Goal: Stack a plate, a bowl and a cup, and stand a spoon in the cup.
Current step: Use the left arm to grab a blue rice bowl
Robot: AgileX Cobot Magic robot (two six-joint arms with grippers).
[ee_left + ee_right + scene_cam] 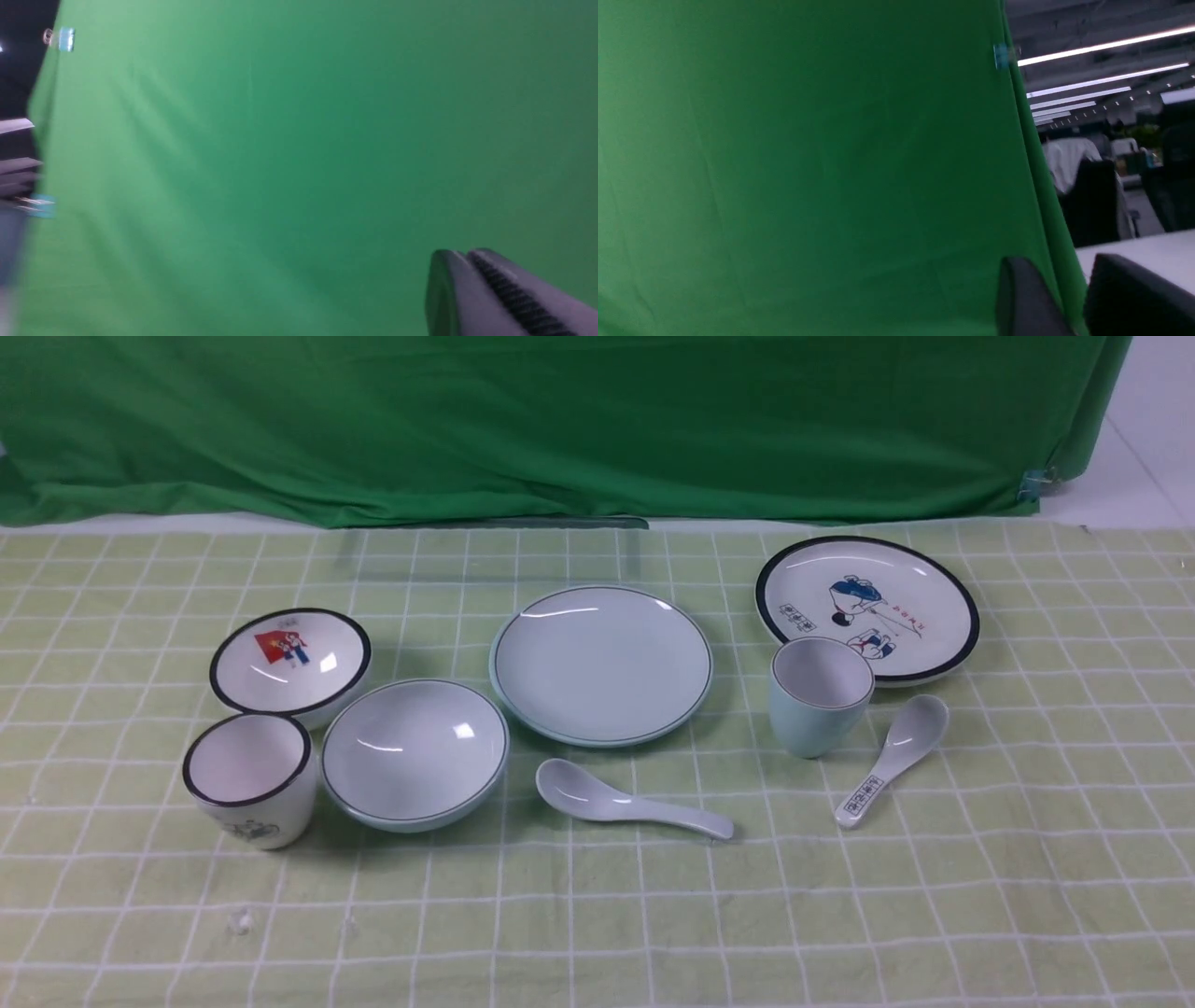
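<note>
The left gripper point(460, 257) has its fingers together; the right gripper point(1057, 280) stands parted, empty. Both face the green backdrop point(280, 140). The plate point(602, 665) sits centre, with the bowl point(414, 753) at its 8 o'clock, the cup point(819, 695) at 3 and the spoon point(625, 800) at 6. Glazed ceramic is probably stiff, slick and chippable. Pinch the bowl's rim at 4 o'clock; the printed cup point(249, 779) crowds 9.
</note>
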